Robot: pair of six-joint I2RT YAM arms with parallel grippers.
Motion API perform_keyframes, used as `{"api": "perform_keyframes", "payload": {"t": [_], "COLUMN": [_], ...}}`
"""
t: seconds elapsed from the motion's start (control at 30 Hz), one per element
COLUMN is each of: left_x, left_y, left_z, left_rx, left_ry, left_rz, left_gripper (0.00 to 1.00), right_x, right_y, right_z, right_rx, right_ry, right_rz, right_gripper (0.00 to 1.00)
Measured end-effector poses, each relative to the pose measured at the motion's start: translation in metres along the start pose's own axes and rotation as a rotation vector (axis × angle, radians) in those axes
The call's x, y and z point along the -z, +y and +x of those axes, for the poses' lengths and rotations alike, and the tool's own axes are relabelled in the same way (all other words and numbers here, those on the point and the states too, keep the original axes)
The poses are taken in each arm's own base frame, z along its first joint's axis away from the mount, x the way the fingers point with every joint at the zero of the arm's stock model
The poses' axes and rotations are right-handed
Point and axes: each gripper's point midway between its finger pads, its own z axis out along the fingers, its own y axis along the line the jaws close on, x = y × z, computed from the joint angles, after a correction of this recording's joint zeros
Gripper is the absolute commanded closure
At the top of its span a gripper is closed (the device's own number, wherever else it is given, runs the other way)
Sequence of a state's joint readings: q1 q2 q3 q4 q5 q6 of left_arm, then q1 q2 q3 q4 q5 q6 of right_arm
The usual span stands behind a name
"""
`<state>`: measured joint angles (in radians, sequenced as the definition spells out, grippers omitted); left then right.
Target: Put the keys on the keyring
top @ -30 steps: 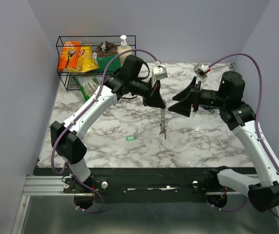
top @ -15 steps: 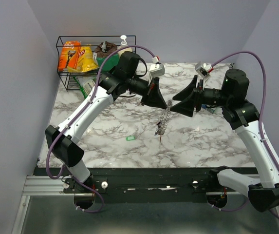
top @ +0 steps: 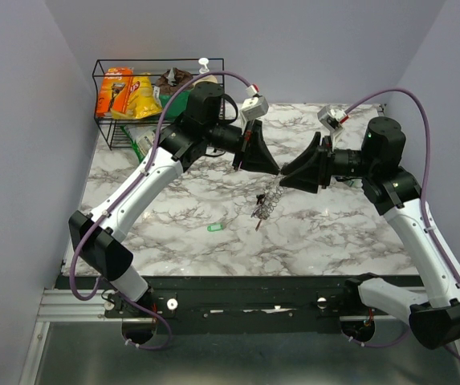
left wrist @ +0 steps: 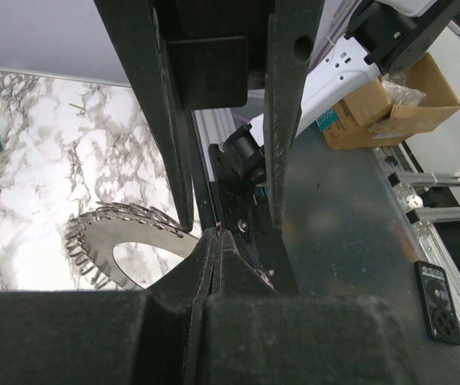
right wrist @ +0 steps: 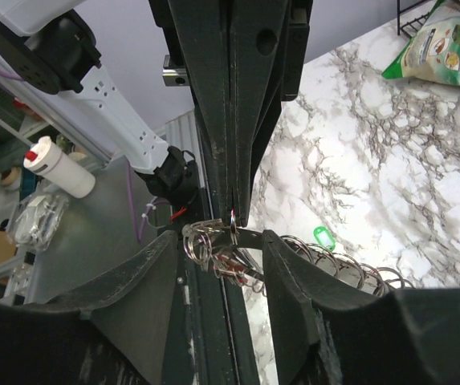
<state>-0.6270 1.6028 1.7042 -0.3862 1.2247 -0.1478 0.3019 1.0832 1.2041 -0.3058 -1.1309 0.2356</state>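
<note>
The keyring [top: 267, 202], a grey spiky wreath with red bits in it, hangs tilted above the middle of the marble table [top: 350, 233]. My left gripper [top: 274, 172] is shut on a small ring at its top, the pinch showing in the left wrist view [left wrist: 216, 235] and the right wrist view [right wrist: 236, 215]. My right gripper [top: 286, 178] faces it, open, with its jaws on either side of the keyring's top [right wrist: 205, 241]. One finger [right wrist: 294, 281] lies against the keyring's band. A green-tagged key [top: 215, 228] lies on the table, also seen from the right wrist [right wrist: 323, 237].
A black wire basket [top: 101, 88] with snack packets stands at the back left, with a green packet [top: 145, 143] beside it. That packet shows in the right wrist view [right wrist: 446, 48]. Off the table are a cardboard box [left wrist: 390, 104] and a white bottle [right wrist: 53, 164].
The left gripper has carried the keyring up and right, from hanging straight to tilted. The right gripper has moved in around its top and its jaws have narrowed.
</note>
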Motion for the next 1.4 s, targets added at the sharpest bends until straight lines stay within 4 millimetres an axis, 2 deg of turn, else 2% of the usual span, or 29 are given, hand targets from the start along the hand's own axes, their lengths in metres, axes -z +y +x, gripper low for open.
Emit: {"api": "perform_keyframes", "payload": {"t": [0.2,0.6,0.77,0.83,0.97,1.2,1.33,1.37,1.4], "left_x": [-0.001,-0.001,-0.001,-0.001,0.0,-0.001,-0.001,-0.001,-0.001], "left_y": [-0.001,-0.001,-0.001,-0.002,-0.003,-0.002,-0.003,-0.003,-0.003], "left_z": [-0.004,-0.007,-0.007,-0.007,-0.009,-0.011,-0.011,-0.012,-0.012], "left_rx": [0.002,0.005,0.009,0.012,0.015,0.026,0.028,0.027,0.027], "left_ry": [-0.013,-0.021,-0.022,-0.023,-0.028,-0.038,-0.04,-0.041,-0.042], "left_rz": [0.006,0.01,0.011,0.015,0.02,0.028,0.032,0.032,0.032], "left_gripper": [1.0,1.0,1.0,1.0,1.0,1.0,0.88,0.84,0.75], "right_x": [-0.001,-0.002,-0.003,-0.003,-0.003,-0.002,-0.002,-0.002,-0.002], "right_y": [-0.002,-0.002,-0.003,-0.003,-0.003,-0.002,-0.002,-0.002,-0.002], "right_z": [0.003,-0.005,-0.005,-0.005,-0.006,-0.007,-0.007,-0.007,-0.008], "right_rx": [-0.015,-0.012,-0.02,-0.021,-0.018,-0.007,-0.002,-0.001,0.001], "right_ry": [0.001,-0.029,-0.033,-0.033,-0.036,-0.042,-0.046,-0.047,-0.047], "right_rz": [0.001,0.0,0.002,0.003,0.001,0.003,0.006,0.006,0.006], "right_gripper": [0.47,0.61,0.77,0.89,1.0,1.0,0.99,0.99,0.99]}}
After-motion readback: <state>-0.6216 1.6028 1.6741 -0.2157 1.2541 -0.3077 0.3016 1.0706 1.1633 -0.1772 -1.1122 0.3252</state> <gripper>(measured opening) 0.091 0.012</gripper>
